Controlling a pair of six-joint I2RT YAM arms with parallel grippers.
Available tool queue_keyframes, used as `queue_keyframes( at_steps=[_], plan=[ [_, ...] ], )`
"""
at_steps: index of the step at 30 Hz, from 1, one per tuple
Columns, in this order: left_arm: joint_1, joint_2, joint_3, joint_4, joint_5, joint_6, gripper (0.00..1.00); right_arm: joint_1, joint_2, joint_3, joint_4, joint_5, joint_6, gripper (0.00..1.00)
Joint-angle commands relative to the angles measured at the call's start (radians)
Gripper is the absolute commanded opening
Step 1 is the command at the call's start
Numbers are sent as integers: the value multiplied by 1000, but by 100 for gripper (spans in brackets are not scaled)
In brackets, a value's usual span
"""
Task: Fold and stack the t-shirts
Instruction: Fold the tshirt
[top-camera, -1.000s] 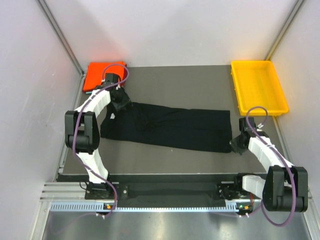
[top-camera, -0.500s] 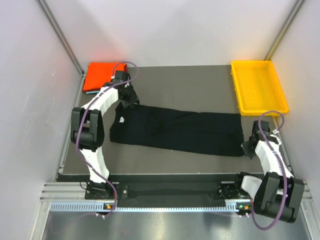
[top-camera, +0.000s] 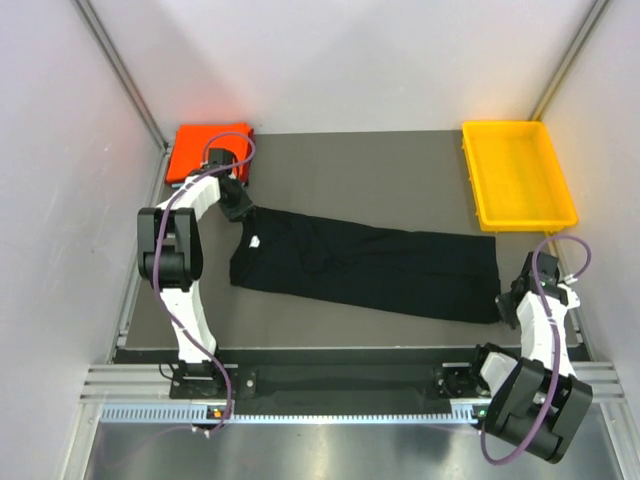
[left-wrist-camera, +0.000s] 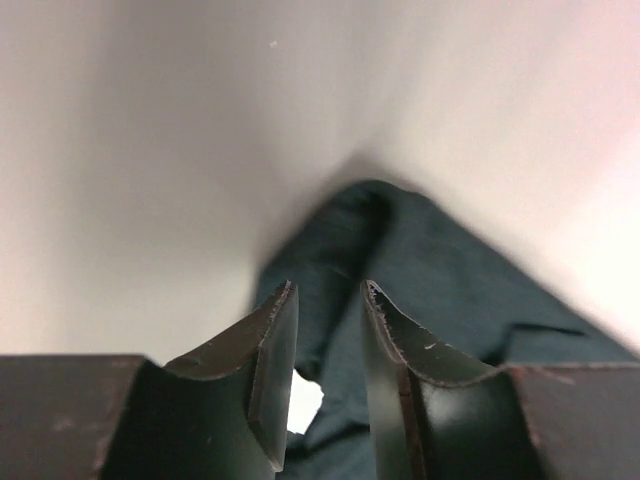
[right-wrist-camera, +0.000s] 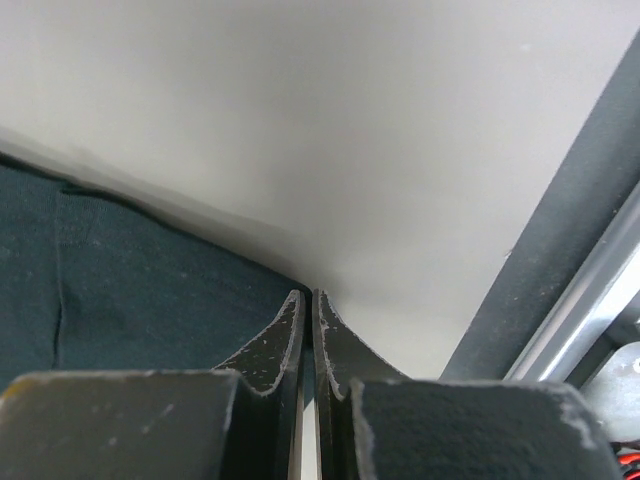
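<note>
Grey worktop (top-camera: 380, 165) between white walls, seen from above. The black t-shirt (top-camera: 370, 265) lies stretched in a long band across it, collar end left, hem end right. By judgement this is the spreading step, with the shirt already folded lengthwise. The right tool (right-wrist-camera: 305, 295) is closed on the hem corner, close to the worktop's right edge. The left tool (left-wrist-camera: 327, 290) hangs over the collar, jaws partly apart, nothing visibly pinched. The next move calls for a collar grip, then a fold toward the open middle. A folded orange-red shirt (top-camera: 205, 148) sits far left and a yellow tray (top-camera: 470, 170) far right.
</note>
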Motion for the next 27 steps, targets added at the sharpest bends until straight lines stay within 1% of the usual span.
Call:
queue_keyframes(
  at_steps=[1,6,7,10,12,15,16,17,19,21,23,25,27],
  plan=[
    [6,15,18,65,4,50,35,-39,-15,2,-5,38,-20,0],
    [26,16,-36,142,79,30,35,-42,-1,-1,10,23,-37,0],
    [53,16,-38,144,71,30,34,-42,-3,-4,12,23,-40,0],
    [56,24,-19,112,-2,33,33,-42,-12,-2,13,20,-41,0],
    [66,27,1,91,-4,29,33,-42,-19,-4,18,15,-44,0],
    [70,-16,-25,142,53,27,34,-42,-18,-8,21,9,-47,0],
    [72,-31,-47,165,98,30,36,-42,-16,-8,19,6,-49,0],
    [72,-47,-56,186,117,33,39,-42,-16,-8,18,6,-52,0],
    [70,-74,-61,222,146,47,41,-42,-18,-5,18,4,-54,0],
    [70,-77,-48,231,192,62,44,-42,-21,-5,19,6,-52,0],
    [69,-67,-31,223,243,82,46,-42,-22,-8,21,4,-54,0],
    [67,-41,-18,202,263,87,46,-42,-21,-11,24,4,-55,0],
    [67,-24,-19,187,252,87,45,-42,-19,-10,22,6,-55,0]
  ],
)
